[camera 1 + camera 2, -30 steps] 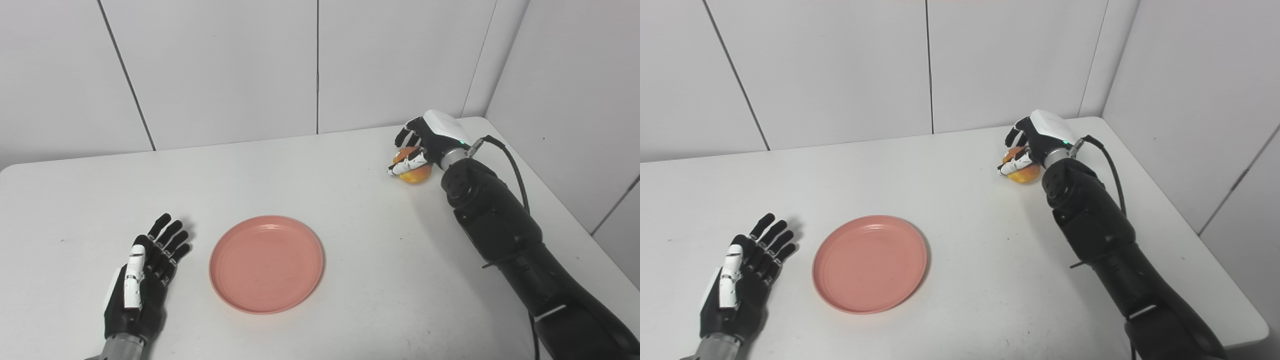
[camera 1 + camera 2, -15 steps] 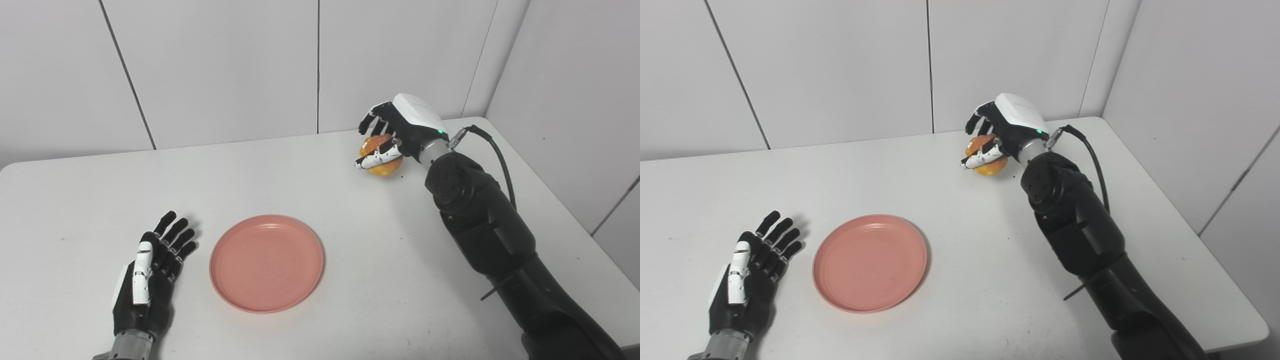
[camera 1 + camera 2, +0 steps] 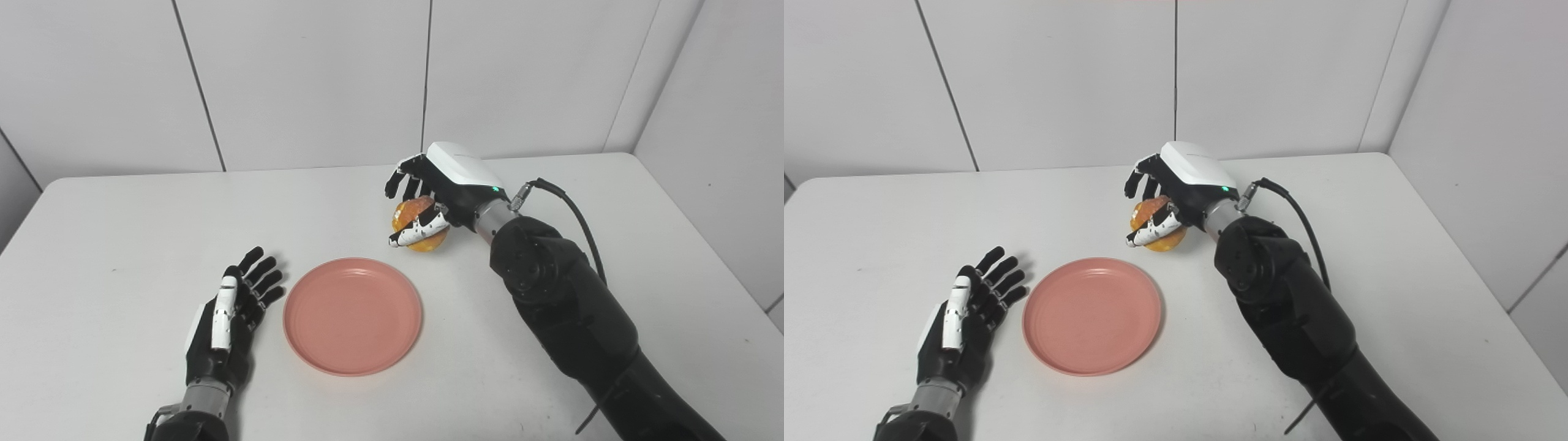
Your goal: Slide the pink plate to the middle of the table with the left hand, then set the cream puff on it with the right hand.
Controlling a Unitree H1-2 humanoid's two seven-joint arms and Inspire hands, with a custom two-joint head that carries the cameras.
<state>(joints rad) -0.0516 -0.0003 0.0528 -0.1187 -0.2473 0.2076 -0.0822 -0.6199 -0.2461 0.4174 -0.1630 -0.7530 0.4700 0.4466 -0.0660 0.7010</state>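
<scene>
The pink plate [image 3: 353, 315] lies flat near the middle of the white table [image 3: 110, 245]; it also shows in the right eye view [image 3: 1092, 323]. My right hand [image 3: 438, 190] is shut on the golden cream puff [image 3: 418, 224] and holds it above the table, just beyond the plate's far right rim. The puff shows in the right eye view [image 3: 1156, 223] too. My left hand [image 3: 229, 315] is open and empty, flat on the table just left of the plate, apart from its rim.
Grey wall panels stand behind the table and along its right side. The table's right edge [image 3: 704, 245] runs close to the side wall. A black cable [image 3: 576, 208] loops off my right wrist.
My right hand has lifted the cream puff from the far right of the table and carried it left, toward the plate. The camera has shifted too. The left hand has moved a little closer to the plate, which stays put.
</scene>
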